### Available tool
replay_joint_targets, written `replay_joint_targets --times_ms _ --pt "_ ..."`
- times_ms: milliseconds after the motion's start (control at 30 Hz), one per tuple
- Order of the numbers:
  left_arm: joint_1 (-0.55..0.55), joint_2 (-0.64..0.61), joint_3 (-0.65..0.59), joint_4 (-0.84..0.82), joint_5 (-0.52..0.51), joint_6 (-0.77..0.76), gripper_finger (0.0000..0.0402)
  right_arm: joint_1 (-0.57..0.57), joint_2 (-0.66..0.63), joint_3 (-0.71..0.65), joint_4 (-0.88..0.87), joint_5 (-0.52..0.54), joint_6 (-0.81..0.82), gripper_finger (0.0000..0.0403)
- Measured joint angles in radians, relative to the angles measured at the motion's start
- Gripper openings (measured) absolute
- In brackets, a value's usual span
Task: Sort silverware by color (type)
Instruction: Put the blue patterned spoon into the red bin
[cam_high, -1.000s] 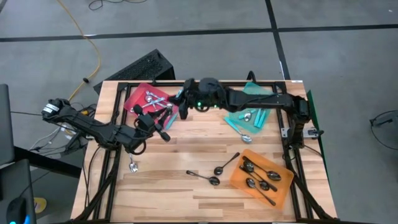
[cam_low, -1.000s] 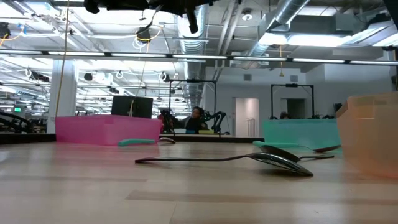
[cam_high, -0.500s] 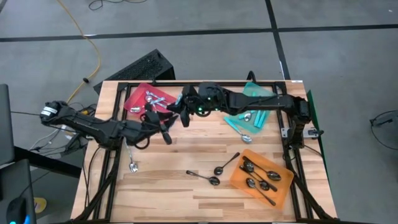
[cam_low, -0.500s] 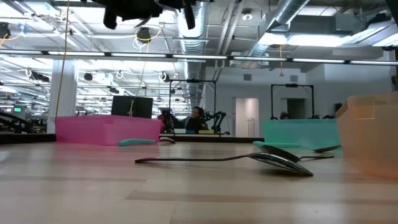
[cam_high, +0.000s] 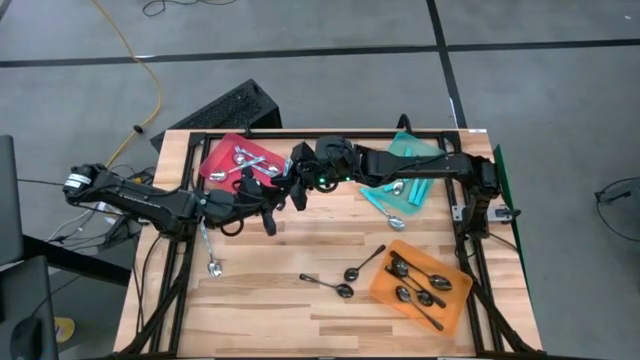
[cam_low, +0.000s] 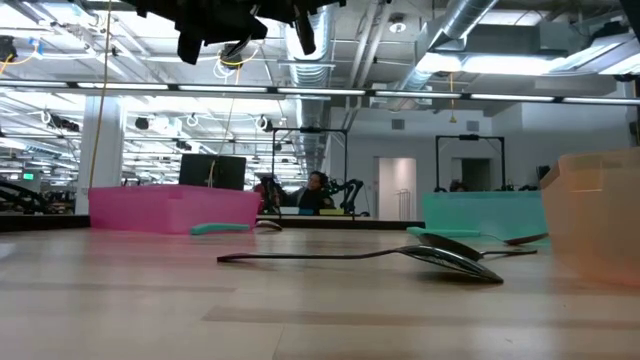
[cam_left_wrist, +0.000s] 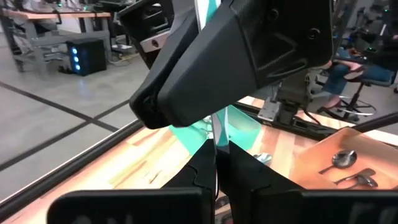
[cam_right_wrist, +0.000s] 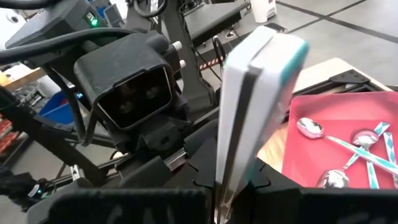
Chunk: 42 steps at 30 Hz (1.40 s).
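High view: I see both grippers meeting above the table beside the red tray (cam_high: 222, 152). Left gripper (cam_high: 270, 200) and right gripper (cam_high: 296, 188) both pinch one teal-handled spoon (cam_right_wrist: 249, 112).

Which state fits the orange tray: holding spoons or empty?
Holding spoons. The high view shows several dark spoons lying inside the orange tray, while two more dark ones lie outside it.

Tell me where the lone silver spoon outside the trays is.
High view: the silver spoon lies on the table's left edge, below the left arm, well left of two black spoons.
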Motion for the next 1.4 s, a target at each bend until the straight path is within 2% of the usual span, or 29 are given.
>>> replay_joint_targets --times_ms 233,500,700,833,1033,1400 --pt "-0.007 0.001 0.000 0.000 -0.032 -0.002 0.0002 -0.002 0.000 0.000 0.003 0.007 0.000 0.0042" --pt "-0.007 0.003 -0.002 -0.007 -0.105 -0.012 0.0001 -0.030 -0.004 0.004 -0.019 0.015 0.024 0.0140" --pt "-0.008 0.002 -0.002 0.001 -0.219 -0.013 0.0000 -0.049 -0.003 0.004 -0.035 -0.002 0.075 0.0176" --pt "-0.007 0.002 -0.002 0.009 -0.263 -0.012 0.0000 -0.049 -0.003 0.004 -0.031 0.035 0.084 0.0183" --pt "-0.006 0.001 -0.002 0.005 -0.263 0.027 0.0000 -0.046 -0.003 0.003 0.002 0.079 0.084 0.0179" --pt "-0.007 0.001 -0.002 -0.042 -0.255 0.025 0.0000 -0.059 -0.002 0.003 0.004 0.063 0.077 0.0164"
